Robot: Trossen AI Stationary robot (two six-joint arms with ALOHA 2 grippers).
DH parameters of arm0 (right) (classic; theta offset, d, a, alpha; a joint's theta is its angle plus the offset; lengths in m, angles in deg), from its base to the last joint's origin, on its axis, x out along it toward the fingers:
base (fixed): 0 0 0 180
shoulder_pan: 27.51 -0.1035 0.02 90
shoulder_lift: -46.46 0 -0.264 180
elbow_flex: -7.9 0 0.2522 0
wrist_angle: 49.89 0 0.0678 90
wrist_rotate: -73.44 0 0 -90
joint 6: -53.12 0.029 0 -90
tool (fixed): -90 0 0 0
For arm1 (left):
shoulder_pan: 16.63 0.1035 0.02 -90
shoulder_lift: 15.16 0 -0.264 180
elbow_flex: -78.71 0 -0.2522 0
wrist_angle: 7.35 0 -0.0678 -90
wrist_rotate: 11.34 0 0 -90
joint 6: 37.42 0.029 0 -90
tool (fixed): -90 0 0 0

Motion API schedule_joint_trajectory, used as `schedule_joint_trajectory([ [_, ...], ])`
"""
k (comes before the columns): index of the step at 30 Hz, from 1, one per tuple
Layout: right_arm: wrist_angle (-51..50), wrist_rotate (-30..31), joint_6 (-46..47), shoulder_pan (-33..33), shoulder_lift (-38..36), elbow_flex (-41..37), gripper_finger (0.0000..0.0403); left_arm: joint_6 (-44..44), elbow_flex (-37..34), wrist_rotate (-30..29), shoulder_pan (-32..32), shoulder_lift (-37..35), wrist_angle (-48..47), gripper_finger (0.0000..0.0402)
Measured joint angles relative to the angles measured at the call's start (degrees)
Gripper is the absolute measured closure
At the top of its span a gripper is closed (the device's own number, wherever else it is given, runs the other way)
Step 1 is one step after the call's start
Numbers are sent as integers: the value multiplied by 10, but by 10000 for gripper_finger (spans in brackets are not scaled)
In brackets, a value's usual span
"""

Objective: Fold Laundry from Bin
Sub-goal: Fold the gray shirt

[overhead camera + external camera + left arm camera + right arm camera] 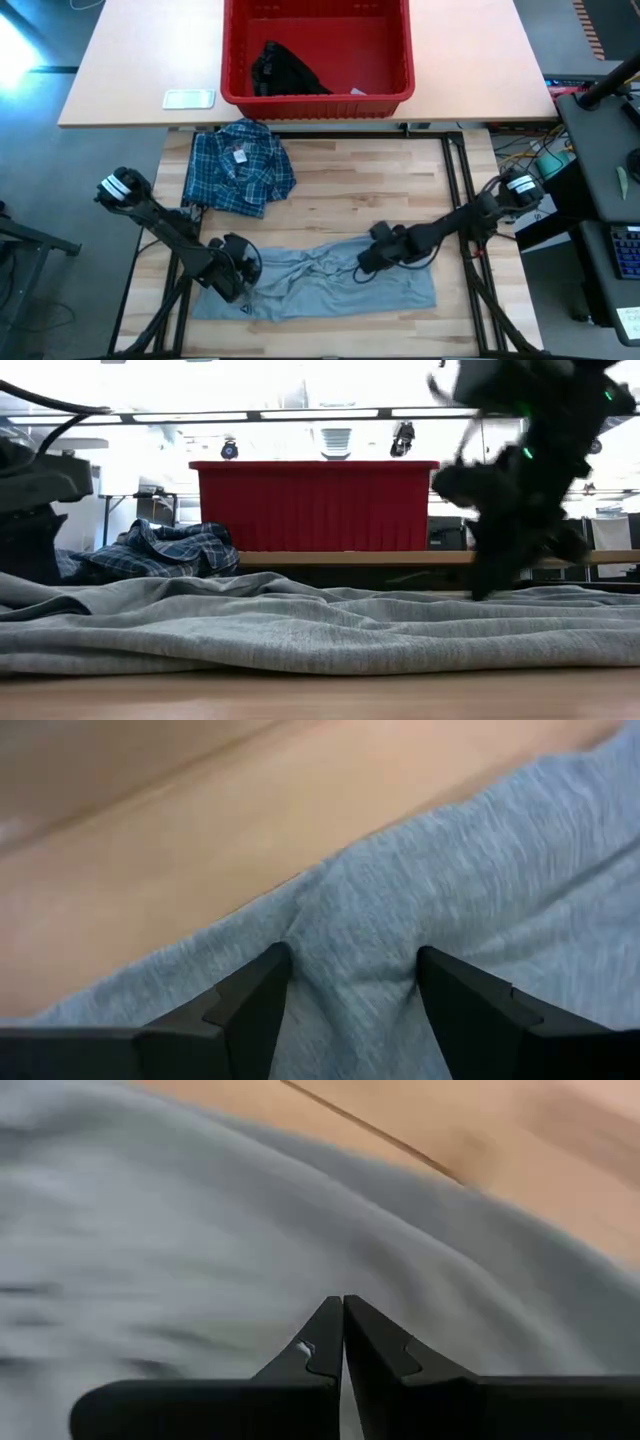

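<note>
So the grey T-shirt (320, 280) lies rumpled on the tabletop (380, 190), left fingers (250, 1005) spread over a fold, right fingers (385, 1350) clenched empty above it; soft, floppy stuff, probably best pinched at corners.

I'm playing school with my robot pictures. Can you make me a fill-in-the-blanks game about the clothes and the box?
1. The black garment lies inside the ____ bin.
2. The plaid shirt sits on the ____, outside the bin.
3. Both grippers are over the ____ T-shirt.
4. The right gripper has its fingers ____.

Missing words: red; table; grey; shut
</note>
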State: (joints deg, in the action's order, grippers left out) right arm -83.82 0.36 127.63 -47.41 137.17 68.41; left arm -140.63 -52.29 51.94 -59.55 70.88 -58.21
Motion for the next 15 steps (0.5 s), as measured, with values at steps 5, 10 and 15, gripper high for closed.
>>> schedule_joint_trajectory([
  [5,-84,-13,82,6,-26,-31,394,-34,-1,-10,3,-1,-8,192],
  [10,-140,-23,56,24,-77,-35,394,-71,26,-8,9,-3,-65,192],
  [15,-137,-27,5,24,-150,-33,394,-47,62,-24,10,-11,-136,192],
])
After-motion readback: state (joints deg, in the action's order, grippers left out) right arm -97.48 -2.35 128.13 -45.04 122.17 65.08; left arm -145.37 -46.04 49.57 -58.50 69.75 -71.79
